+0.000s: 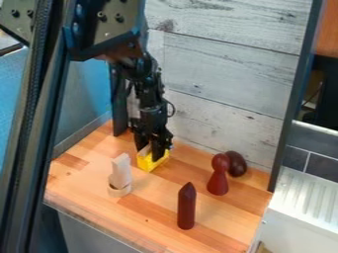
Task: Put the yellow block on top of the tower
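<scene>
Gripper (149, 150) at yellow block (151, 163) near counter's (147, 203) back edge, can't tell if grasping or released; pale tower (121, 173) nearer front edge.

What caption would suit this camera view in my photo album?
The robot's black end effector down at a yellow block on a wooden counter, a pointed dark red peg standing nearer the camera.
</scene>
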You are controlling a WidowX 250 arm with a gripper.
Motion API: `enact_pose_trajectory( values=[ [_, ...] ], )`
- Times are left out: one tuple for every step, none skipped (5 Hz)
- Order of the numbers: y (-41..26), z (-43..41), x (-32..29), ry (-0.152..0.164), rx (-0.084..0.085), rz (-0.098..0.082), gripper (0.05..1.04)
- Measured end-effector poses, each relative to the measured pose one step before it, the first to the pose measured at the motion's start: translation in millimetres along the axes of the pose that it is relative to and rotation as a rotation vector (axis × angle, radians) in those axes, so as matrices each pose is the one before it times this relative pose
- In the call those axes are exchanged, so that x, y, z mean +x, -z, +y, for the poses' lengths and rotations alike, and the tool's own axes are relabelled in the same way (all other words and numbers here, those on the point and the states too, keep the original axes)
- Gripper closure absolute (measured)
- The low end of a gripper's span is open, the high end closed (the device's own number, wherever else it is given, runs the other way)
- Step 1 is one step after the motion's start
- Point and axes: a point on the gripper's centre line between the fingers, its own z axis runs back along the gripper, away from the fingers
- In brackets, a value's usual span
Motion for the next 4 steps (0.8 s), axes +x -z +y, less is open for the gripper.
enact_pose_trajectory(
  values=[
    [-7.95, -2.39, -5.13, -0.0135, 0.0226, -0.0242, 0.539],
    [-47.21, -3.60, 5.84, -0.0184, 0.0094, -0.0987, 0.539],
    [-26.68, -2.26, -1.96, 0.0029, 0.0064, -0.0338, 0.539],
    [-8.43, -2.52, -5.05, 0.0124, 0.0011, -0.0013, 0.539]
  ],
)
